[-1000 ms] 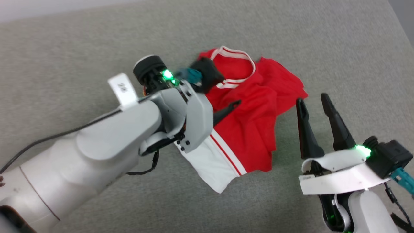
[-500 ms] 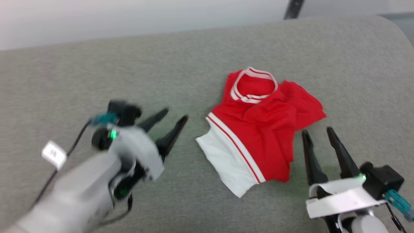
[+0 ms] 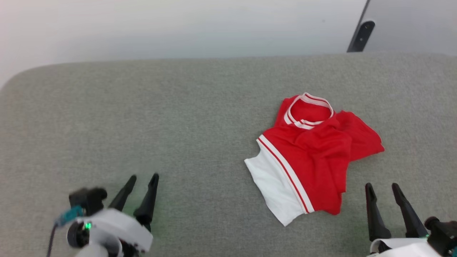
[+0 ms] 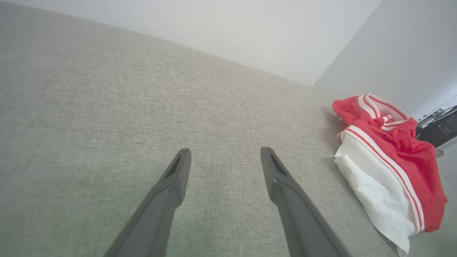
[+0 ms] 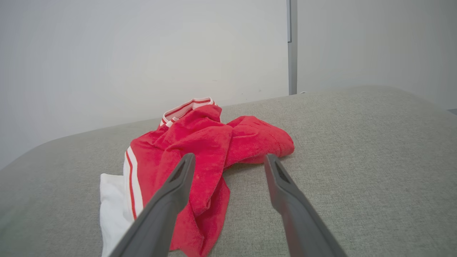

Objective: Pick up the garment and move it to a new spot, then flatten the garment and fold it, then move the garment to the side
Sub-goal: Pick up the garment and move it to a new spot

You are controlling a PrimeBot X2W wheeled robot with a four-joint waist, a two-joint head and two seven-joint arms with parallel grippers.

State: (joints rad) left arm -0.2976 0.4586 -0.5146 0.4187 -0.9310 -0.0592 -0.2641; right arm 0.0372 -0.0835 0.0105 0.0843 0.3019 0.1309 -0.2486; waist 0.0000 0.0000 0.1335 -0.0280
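Your red jersey lies crumpled on the grey cushion, right of its middle. Your left gripper sits at the cushion's near left, your right gripper at its near right. Both have fingers spread, holding nothing.

left gripper: two long, tapering, matte dark-grey fingers on a rounded white shell
left wrist fittings: black boxy module, teal plug, thin dark cable, small green light
right gripper: matching dark fingers, curved white band, black block
fingertips: shallow recess near each tip
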